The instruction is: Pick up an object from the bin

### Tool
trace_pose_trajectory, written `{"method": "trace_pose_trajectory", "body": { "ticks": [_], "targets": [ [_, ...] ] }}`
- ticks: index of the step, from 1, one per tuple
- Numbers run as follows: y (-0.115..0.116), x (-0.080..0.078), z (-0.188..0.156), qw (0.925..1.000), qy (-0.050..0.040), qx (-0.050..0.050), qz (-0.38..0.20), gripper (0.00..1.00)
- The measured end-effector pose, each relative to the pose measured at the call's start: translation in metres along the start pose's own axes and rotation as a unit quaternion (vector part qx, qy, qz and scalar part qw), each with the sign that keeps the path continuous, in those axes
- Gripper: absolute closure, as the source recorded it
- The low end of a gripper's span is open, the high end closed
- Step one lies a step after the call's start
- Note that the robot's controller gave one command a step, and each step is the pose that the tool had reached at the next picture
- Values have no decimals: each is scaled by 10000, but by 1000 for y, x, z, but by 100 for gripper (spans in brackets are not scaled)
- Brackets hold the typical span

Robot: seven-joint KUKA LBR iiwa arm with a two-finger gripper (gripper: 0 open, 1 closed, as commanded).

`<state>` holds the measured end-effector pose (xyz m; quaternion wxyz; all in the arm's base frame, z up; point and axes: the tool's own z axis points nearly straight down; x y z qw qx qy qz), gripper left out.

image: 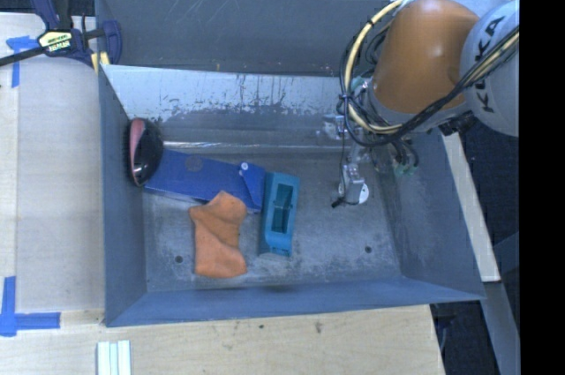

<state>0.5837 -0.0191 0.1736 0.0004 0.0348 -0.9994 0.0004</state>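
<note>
**Claw over bare floor at the bin's 3 o'clock side**

The grey metal bin [221, 29] holds four loose things, all in its left half and middle. The arm [496, 64] comes in from 3 o'clock, its wrist under a rounded orange cover [424, 56] ringed with cables.

The largest thing is a flat dark-blue piece [190, 175], lying from the floor's centre out toward 9 o'clock. At 7 o'clock lies a crumpled orange cloth [219, 239], its upper edge touching the dark-blue piece. Just beside the cloth, at its 3 o'clock, is a light-blue block [281, 213], long and narrow with a slot along its top, one end touching the dark-blue piece. Against the left wall, at 9 to 10 o'clock, a black object with a pink face [141, 153] rests on the dark-blue piece's far end.

The gripper [352, 191] hangs over bare floor. The light-blue block, the nearest thing, lies at its 8 o'clock, apart from it. How wide the claw stands cannot be told.
</note>
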Motion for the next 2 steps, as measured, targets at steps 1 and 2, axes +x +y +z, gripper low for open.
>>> {"method": "trace_pose_trajectory", "body": {
  "ticks": [1,2],
  "targets": [
    [36,-3,-21,9999,-104,6,13,0],
    [57,2,44,9996,-46,-7,-288,0]
  ]
}}
